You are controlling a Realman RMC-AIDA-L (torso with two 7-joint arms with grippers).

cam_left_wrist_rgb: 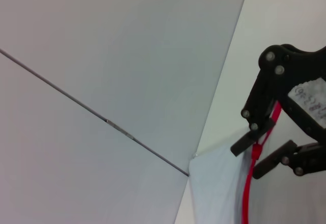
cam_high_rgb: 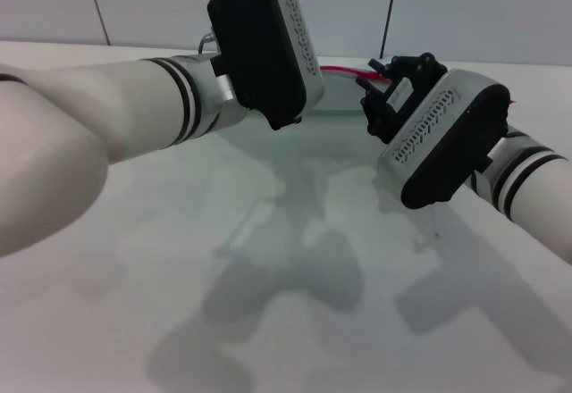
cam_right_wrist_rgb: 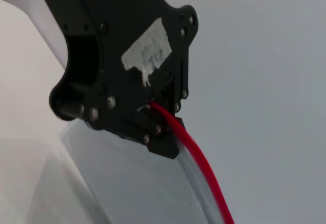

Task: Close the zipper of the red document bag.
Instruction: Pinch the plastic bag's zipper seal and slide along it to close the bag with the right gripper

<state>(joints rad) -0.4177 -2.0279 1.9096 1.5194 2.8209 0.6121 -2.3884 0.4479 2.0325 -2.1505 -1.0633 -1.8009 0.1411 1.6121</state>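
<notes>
Mid-closing: right end effector closing on the zipper pull at the far edge of the red document bag, held up above the surface. Left end effector clamped on the zipper's other end; next, a release of the strip.

A bright red zipper edges the translucent pale-blue bag. Both claws are black: left, right. The arms are white with black bands, on a white tabletop.
</notes>
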